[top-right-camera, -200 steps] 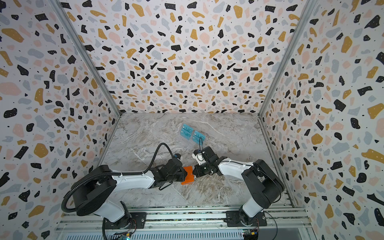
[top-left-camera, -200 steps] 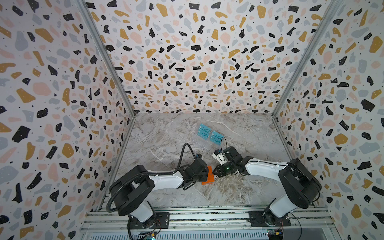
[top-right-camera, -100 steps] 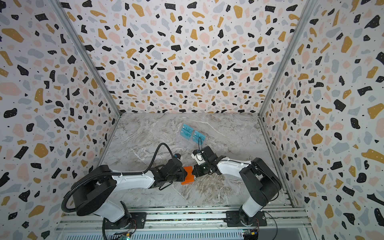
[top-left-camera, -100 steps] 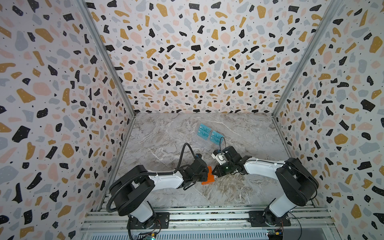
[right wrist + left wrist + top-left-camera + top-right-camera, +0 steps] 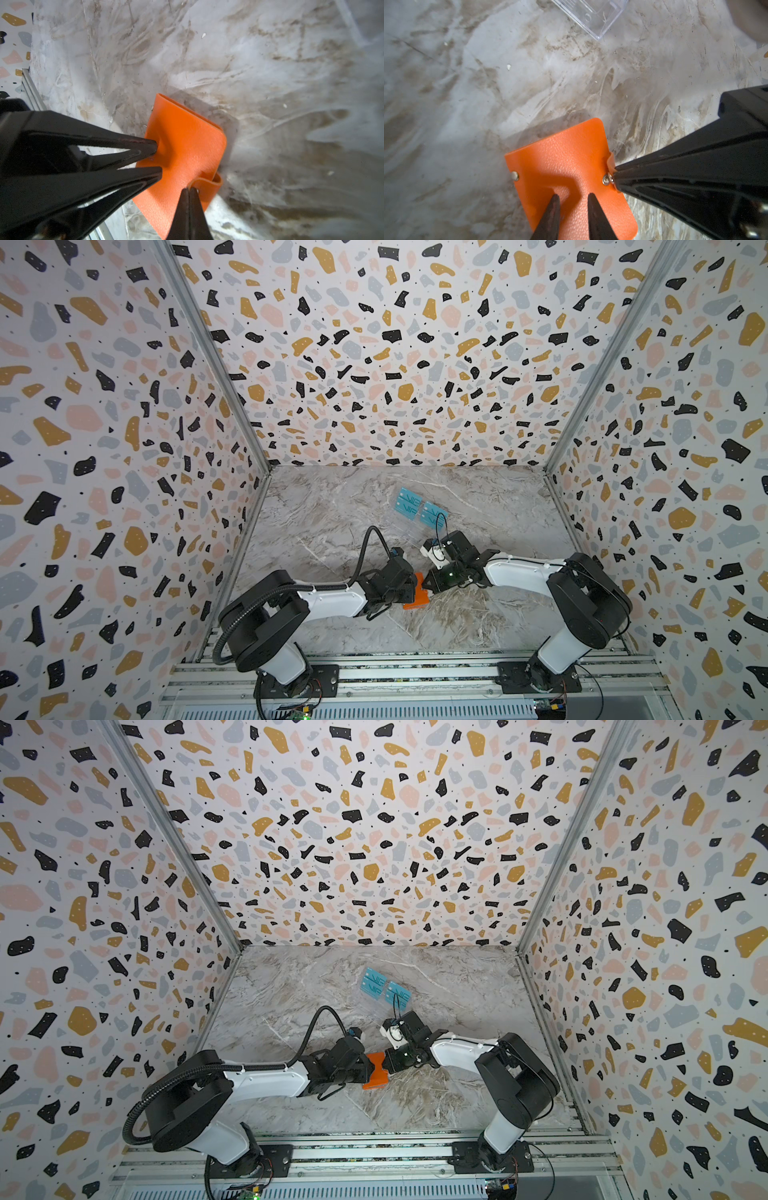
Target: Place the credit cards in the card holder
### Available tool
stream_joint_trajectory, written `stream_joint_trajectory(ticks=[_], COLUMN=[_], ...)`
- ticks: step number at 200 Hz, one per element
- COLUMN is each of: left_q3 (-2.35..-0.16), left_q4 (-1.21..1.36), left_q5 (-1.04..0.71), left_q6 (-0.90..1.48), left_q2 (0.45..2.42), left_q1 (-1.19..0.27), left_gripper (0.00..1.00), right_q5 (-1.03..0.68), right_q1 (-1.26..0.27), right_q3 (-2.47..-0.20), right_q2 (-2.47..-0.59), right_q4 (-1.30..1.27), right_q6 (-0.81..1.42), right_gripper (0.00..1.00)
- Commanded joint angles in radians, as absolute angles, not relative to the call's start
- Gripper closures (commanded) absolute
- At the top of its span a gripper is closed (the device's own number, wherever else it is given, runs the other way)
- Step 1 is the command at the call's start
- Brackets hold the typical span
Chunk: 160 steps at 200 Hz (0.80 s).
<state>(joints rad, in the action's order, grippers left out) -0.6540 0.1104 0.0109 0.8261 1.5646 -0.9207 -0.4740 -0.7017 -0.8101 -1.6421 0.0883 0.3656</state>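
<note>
On the left, left tool [image 5: 573, 196]: tips slightly spread, pressed onto the cover, likely to pin it down.
Middle, orange wallet [image 5: 560, 149]: closed, lying on the surface [image 5: 332, 510], touched by both tools.
Right tool [image 5: 188, 190]: pressed together, pinching the snap tab [image 5: 209, 184], seemingly to pull it open.
Back right, teal cards [image 5: 409, 506]: in a clear rack [image 5: 593, 14], well apart.
Credit cards: the teal cards in the rack.

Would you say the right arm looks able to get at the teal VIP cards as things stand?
Probably not yet: the right fingers are shut on the card holder's snap tab. The teal VIP cards sit just beyond that arm's wrist, nothing visibly between.
</note>
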Motion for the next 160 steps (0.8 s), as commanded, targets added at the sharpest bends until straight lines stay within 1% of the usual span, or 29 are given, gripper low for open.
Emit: stream_joint_trajectory(ticks=[1, 67, 160], left_q3=[-0.592, -0.589, -0.583], left_q4=[-0.043, -0.043, -0.032], left_q5=[-0.083, -0.081, -0.087], left_q6=[0.829, 0.831, 0.831], left_q2=[1.631, 1.624, 1.626], left_q1=[-0.949, -0.948, -0.948], left_gripper=[0.73, 0.74, 0.74], right_q5=[-0.439, -0.362, -0.327], right_q1=[-0.740, -0.765, -0.808], right_q3=[-0.855, -0.903, -0.951], right_q2=[-1.680, -1.683, -1.701], right_q4=[0.103, 0.215, 0.279], right_q6=[0.329, 0.279, 0.250], right_gripper=[1.00, 1.00, 1.00])
